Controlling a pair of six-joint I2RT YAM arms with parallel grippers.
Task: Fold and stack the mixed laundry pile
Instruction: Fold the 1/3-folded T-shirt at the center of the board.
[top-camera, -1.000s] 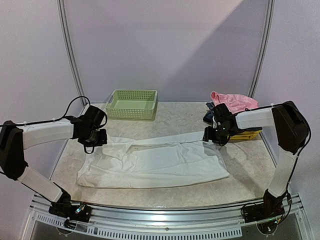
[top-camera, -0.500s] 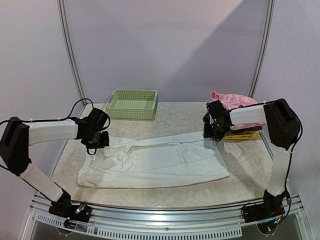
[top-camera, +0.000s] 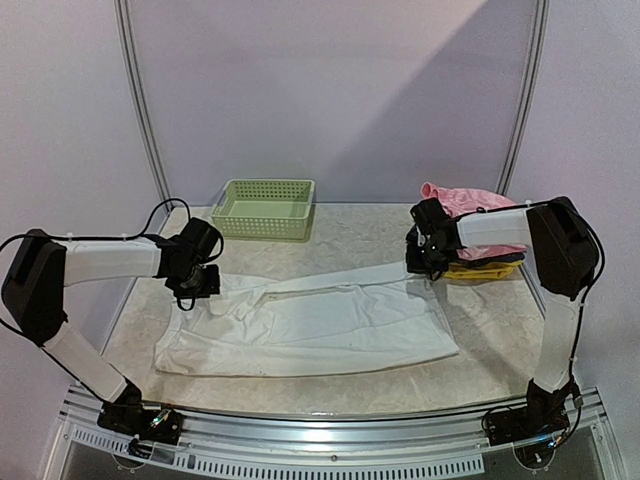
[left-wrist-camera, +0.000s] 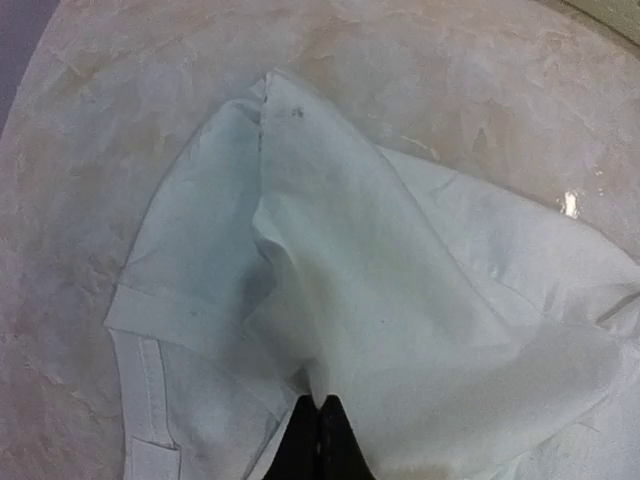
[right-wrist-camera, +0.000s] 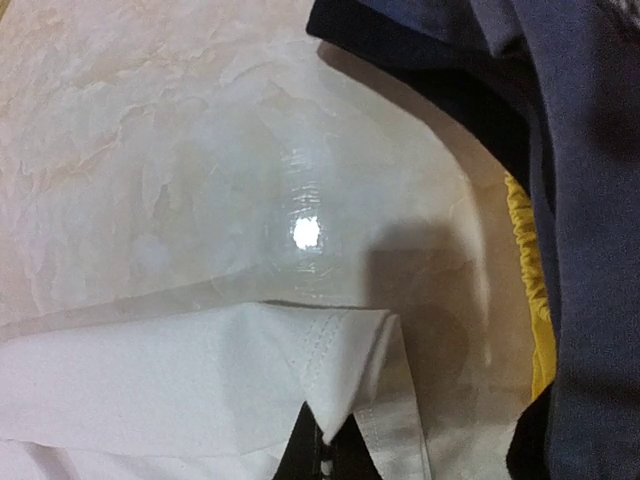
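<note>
A large white garment (top-camera: 320, 325) lies spread across the middle of the table. My left gripper (top-camera: 198, 288) is shut on a pinched-up fold of its left end (left-wrist-camera: 330, 300), which rises to the fingertips (left-wrist-camera: 320, 402). At the far right corner my right gripper (top-camera: 420, 266) is shut on the hemmed corner of the same white garment (right-wrist-camera: 340, 370), its fingertips (right-wrist-camera: 326, 445) pinching the stitched edge. A pink piece (top-camera: 465, 203) lies on top of the folded clothes at the back right.
A pale green lattice basket (top-camera: 264, 208) stands at the back centre-left. Folded dark blue and yellow clothes (top-camera: 485, 268) sit right beside the right gripper; their dark blue cloth (right-wrist-camera: 560, 150) and yellow edge (right-wrist-camera: 535, 290) fill the right of the right wrist view.
The right gripper moved back and left onto the white garment's far right corner and shut on it. The left gripper lowered slightly, still holding its fold.
</note>
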